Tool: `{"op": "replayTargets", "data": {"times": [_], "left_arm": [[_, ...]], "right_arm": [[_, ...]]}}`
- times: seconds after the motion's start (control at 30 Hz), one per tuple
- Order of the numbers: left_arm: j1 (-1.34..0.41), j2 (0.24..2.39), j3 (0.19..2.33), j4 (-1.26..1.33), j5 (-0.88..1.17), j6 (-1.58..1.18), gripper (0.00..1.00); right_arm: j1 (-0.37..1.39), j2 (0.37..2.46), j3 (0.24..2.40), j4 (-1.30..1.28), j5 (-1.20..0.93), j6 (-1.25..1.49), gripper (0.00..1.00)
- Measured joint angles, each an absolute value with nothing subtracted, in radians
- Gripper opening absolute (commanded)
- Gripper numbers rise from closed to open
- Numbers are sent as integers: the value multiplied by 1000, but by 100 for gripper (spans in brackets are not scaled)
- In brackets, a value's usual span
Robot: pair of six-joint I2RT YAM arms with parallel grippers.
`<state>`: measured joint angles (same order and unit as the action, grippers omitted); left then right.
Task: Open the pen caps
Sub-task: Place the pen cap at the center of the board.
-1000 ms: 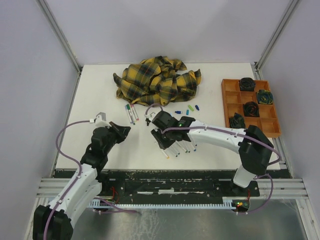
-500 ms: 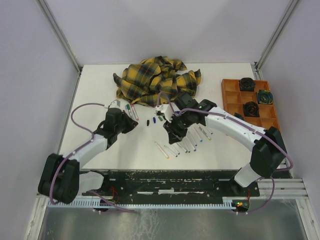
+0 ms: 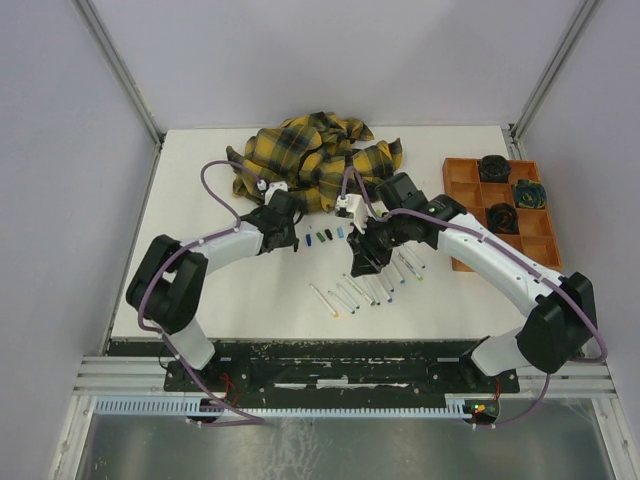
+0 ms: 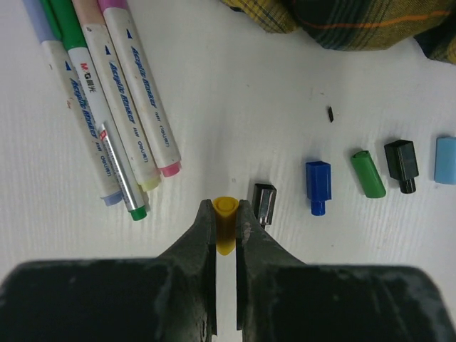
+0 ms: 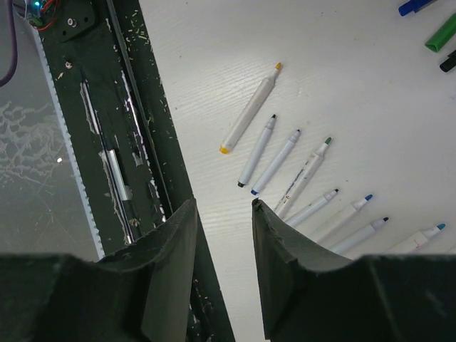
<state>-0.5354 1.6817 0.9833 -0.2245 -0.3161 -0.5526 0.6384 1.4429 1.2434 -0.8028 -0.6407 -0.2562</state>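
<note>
Left hand (image 4: 226,209) pinches yellow cap (image 4: 226,231). Capped pens (image 4: 121,121) lie up-left, long axes running away from it; left arm nearer. Right hand (image 5: 222,208) spread, empty.

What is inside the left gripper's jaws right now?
A yellow pen cap, pinched in the shut left gripper, next to a loose black cap. The fingers cover its sides; whether the white strip below it is a barrel cannot be told.
</note>
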Motion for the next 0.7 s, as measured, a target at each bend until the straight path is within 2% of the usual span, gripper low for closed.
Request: {"op": "replayTargets", "data": {"times": [0.33,0.7], "left_arm": [[-535,1737,1032,-257,-338,-517,16],[-535,1761,1032,-283,-328,-517,30]], "right_arm": [[627,1440,1241,-802,-652,-256,45],[614,1439,1236,-802,-654,-255,45]]}}
